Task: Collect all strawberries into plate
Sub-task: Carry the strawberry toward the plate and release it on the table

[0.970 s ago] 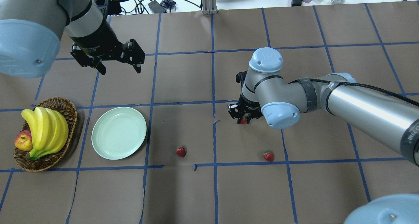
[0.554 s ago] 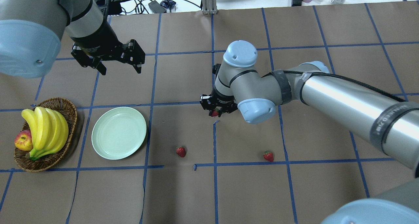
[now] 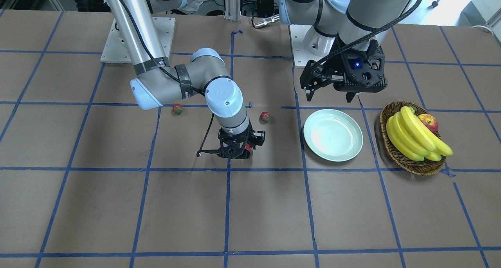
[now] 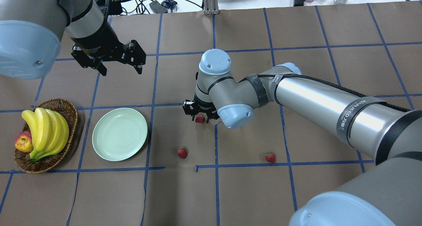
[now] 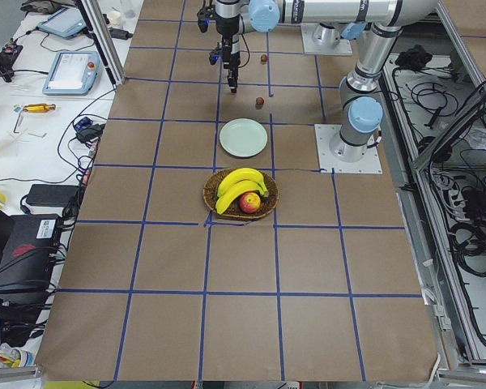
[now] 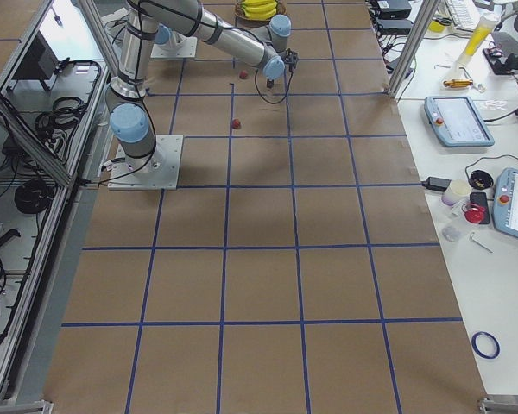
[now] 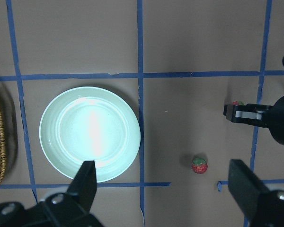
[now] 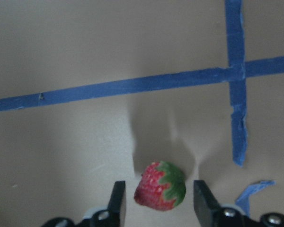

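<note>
- My right jaws are opening around one strawberry [image 4: 199, 119], let go near the middle of the worktop [image 4: 250, 193] and, I judge, resting on it.
- Over the last second I have carried it leftward past the centre line toward the plate [image 4: 119, 134], which sits empty near the left edge beside the basket [image 4: 75, 118].
- A second strawberry [image 4: 182, 152] and a third strawberry [image 4: 270, 157] lie unmoved nearer my edge, so none is delivered yet.
- My left jaws hang wide open toward the far left corner, unmoved.
</note>
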Robot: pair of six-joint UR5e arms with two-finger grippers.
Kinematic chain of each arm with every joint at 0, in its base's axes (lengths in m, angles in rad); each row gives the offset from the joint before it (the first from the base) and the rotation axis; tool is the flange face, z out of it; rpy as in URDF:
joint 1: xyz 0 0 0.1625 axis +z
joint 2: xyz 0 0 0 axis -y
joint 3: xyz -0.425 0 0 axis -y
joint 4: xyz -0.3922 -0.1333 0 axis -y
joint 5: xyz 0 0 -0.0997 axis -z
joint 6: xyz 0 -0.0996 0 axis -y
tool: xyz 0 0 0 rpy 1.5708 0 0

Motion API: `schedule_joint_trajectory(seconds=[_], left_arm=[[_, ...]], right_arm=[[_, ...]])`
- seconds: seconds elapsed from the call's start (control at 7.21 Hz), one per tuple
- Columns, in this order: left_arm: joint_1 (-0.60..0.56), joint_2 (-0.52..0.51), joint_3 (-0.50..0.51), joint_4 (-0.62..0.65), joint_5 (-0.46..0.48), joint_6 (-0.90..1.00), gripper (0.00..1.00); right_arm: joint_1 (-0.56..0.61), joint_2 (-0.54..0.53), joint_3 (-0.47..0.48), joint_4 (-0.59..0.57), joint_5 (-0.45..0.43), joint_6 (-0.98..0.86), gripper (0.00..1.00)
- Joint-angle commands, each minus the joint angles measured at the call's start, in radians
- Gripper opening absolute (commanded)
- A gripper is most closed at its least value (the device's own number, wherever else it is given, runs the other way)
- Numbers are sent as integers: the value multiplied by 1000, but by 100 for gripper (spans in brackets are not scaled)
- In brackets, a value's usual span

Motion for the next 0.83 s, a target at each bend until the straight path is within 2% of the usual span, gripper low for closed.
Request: schedule_joint_trajectory(seconds=[0.0, 0.14, 0.42, 0.69], left_arm=[[0, 3, -2, 0, 2, 1, 100], [0, 3, -2, 0, 2, 1, 100], [0, 2, -3, 0, 2, 1, 100], [0, 3, -11, 0, 0, 0, 100]], right_arm=[[-60, -116, 40, 188, -67, -132, 100], [-121, -206, 115, 233, -121, -293, 100], [-214, -334, 329, 221, -172, -494, 100], [-214, -386, 428, 230, -203, -510, 100]])
